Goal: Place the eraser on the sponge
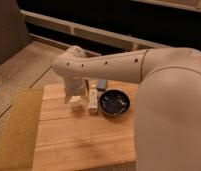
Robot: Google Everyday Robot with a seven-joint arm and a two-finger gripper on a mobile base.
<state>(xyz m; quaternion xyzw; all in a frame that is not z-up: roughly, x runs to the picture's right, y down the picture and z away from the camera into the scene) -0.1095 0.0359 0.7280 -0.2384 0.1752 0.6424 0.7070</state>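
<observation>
eraser [93, 101] looks to be the small pale block standing on the wooden table [84, 145], though that's hard to confirm. it sits right beside the dark bowl [115, 103], on the bowl's left, and touches or nearly touches the rim. behind the two of them, toward the far edge of the table, lies a small grey-blue piece, which may be the sponge [101, 84]. it's apart from the pale block, with nothing on top of it.

the big white arm [119, 65] reaches in from the right, across the back of the table, and bends down at the wrist. the gripper [76, 103] is well above the wood, just left of the pale block. whether it's clenched, released or grasping anything, i cannot tell, and contact with the block is not clear either.

on the left, a yellow-green mat [16, 127] lies alongside the table edge, well away from the action.
</observation>
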